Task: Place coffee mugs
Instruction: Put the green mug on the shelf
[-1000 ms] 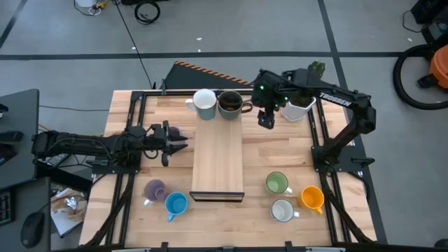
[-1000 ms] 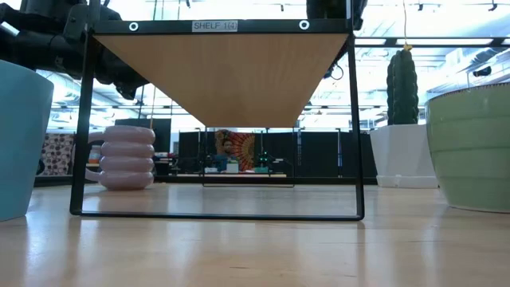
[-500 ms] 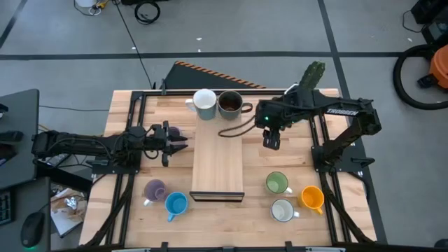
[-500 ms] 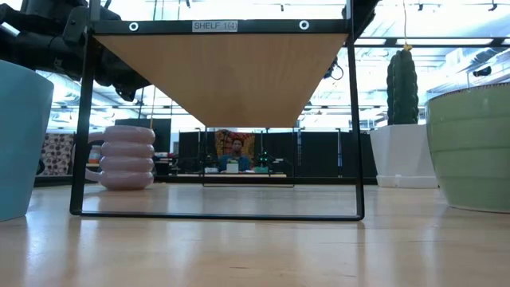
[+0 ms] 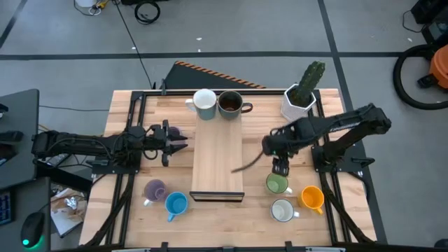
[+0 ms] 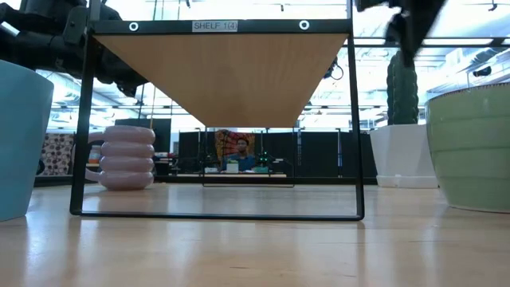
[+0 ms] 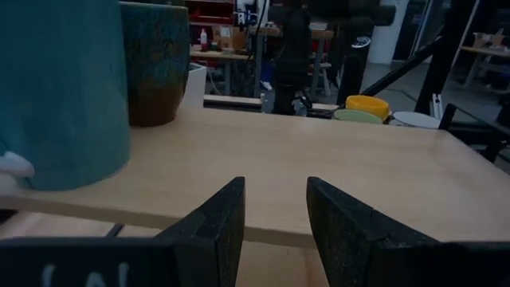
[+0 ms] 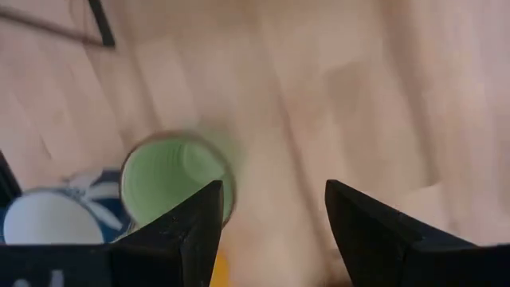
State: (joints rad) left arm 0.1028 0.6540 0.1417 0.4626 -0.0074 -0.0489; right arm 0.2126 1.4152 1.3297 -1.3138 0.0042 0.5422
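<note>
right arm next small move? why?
Probably shift the right gripper the last bit over the light green mug and lower, one finger inside the rim. Its fingers are open and empty, hovering just short of that mug, which stands upright on the table. The left gripper waits open beside the shelf.

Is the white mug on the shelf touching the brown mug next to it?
Cannot tell. In the high view the white mug and the brown mug stand rim beside rim, with no plain gap or contact.
</note>
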